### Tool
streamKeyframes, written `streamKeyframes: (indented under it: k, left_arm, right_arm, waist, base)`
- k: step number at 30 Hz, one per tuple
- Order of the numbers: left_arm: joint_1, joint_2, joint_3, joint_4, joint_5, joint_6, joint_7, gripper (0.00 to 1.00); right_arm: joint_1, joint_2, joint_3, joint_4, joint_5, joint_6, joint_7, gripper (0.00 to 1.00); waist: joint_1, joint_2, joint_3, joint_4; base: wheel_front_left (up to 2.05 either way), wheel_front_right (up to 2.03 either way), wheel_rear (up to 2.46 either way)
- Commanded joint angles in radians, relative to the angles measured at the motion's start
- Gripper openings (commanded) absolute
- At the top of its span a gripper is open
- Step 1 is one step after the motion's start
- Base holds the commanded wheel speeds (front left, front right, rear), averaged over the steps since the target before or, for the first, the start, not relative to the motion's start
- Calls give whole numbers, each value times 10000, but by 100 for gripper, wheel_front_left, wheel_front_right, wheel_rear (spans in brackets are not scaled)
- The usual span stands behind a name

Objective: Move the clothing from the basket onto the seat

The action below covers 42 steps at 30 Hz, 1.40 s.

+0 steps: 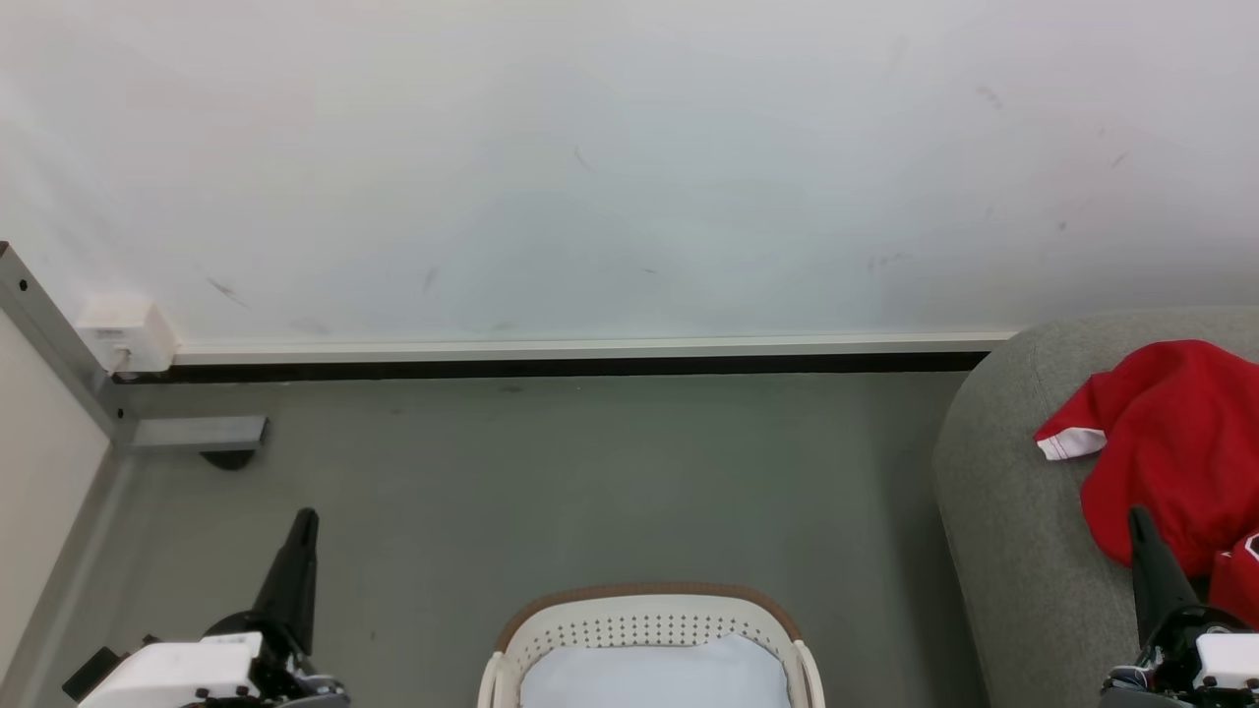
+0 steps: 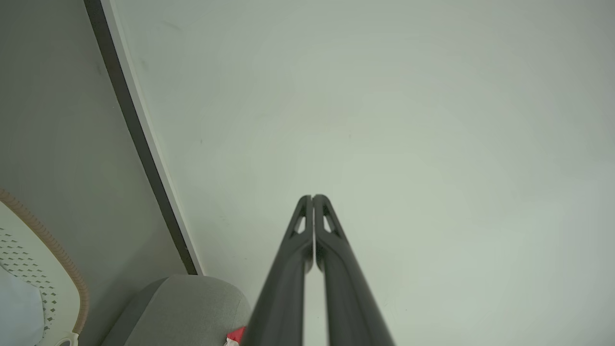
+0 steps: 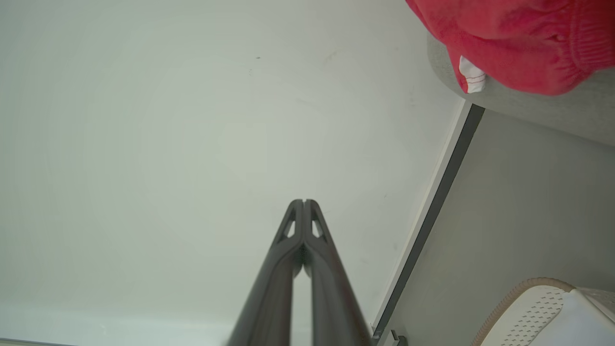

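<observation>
Head view
Clothing (image 1: pixel 1170 433): a red heap on the seat (image 1: pixel 1003 492), lying inward of its rounded left edge, with a white-trimmed hem pointing toward that edge.
Basket (image 1: pixel 649 592): on the floor (image 1: pixel 590 472) at the bottom middle, apart from the seat's left edge; a pale pad (image 1: pixel 654 674) lies inside it.
Left gripper (image 1: pixel 308 519): lower left, over the floor, fingers pressed together, holding nothing.
Right gripper (image 1: pixel 1137 515): lower right, in front of the clothing's lower edge, fingers together; whether it touches the fabric cannot be told.
Wall (image 1: pixel 590 147): white, meeting the floor at a dark skirting (image 1: pixel 580 364).

Left wrist view
Left gripper (image 2: pixel 313 198): fingers meet at the tips, empty, aimed at the wall.
Seat (image 2: pixel 192 307): its rounded corner at the bottom, with a red-and-white sliver of clothing (image 2: pixel 235 334) beside the finger.
Basket (image 2: pixel 33 269): lower left edge, brown rim showing.

Right wrist view
Right gripper (image 3: pixel 303 203): fingers closed tip to tip, nothing between them.
Clothing (image 3: pixel 509 43): top right, lying on the seat (image 3: pixel 552 110).
Basket (image 3: pixel 533 307): bottom right corner on the floor, pad (image 3: pixel 591 322) inside.
</observation>
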Motion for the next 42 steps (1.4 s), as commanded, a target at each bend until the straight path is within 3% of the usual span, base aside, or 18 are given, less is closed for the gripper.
streamKeyframes:
  k: [1,42]
  left_arm:
    - [-74,18,25,-17,-133,3,27,0]
    - [-68,18,24,-29,-135,5,27,0]
  right_arm:
    - [-82,-113,30,-14,137,-24,-39,0]
    - [-131,-471,481,-202,492,-23,-422,0]
  waist:
    - [0,0,0,0]
    - [0,0,5,1]
  base:
    - [0,0,0]
    - [0,0,0]
